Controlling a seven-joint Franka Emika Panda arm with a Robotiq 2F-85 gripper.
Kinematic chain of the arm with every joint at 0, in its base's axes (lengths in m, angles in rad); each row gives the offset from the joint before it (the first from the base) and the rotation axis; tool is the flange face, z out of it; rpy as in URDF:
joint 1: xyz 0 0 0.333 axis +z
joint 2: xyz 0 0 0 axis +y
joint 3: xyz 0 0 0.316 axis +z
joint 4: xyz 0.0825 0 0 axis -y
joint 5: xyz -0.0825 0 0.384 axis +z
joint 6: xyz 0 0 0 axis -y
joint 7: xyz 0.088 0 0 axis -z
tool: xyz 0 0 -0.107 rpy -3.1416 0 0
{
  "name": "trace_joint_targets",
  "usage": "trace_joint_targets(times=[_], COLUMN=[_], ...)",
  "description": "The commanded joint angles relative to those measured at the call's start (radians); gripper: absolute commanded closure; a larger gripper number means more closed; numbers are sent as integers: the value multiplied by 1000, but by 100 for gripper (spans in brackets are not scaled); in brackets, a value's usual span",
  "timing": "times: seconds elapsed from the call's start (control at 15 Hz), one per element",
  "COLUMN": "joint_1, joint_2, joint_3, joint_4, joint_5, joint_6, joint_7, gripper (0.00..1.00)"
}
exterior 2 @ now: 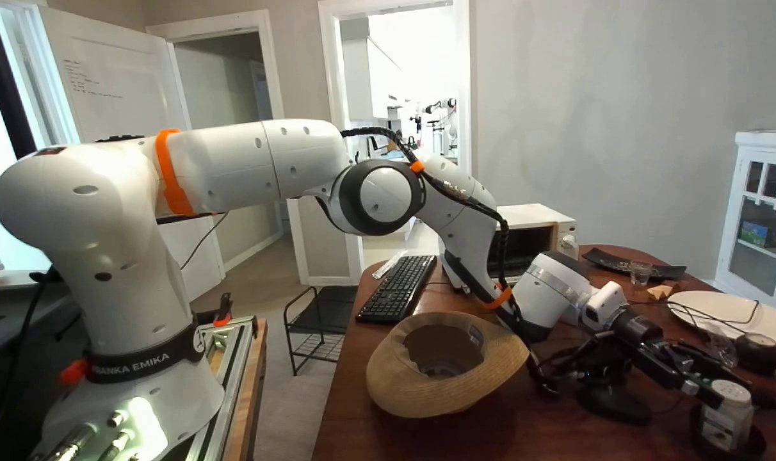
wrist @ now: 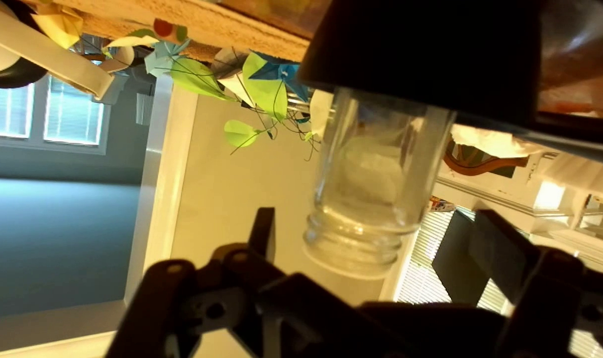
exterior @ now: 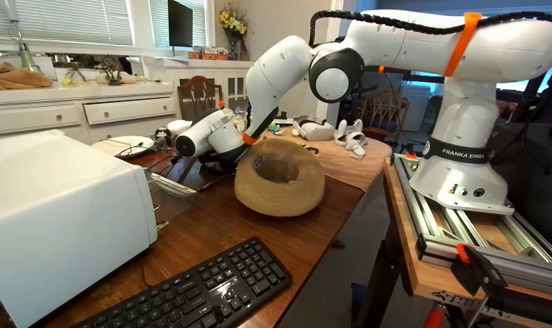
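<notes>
Clear jar (wrist: 373, 184), black fingers (wrist: 262, 233), seemingly black bowl (wrist: 426, 49)

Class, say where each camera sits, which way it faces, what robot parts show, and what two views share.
Wrist view: on the arm, behind the open claw, facing a glass jar, picture upside down; claw fingers show.
In an exterior view: from the keyboard end of the table, facing the hat and windows; arm and base show.
In an exterior view: from the opposite end, facing the keyboard and doorways; arm, base and claw show.
Both exterior views share the hat, keyboard and white oven.
</notes>
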Motion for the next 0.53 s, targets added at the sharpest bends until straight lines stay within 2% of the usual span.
trace_joint_targets(times=[0.0,0.47], joint_1=[-9,-12], joint_2=[2,15], joint_3=[21,42], joint_4=[8,104], joint_5=[-14,36], joint_6=[17,-30], joint_7=[17,-37], gripper=[0,0])
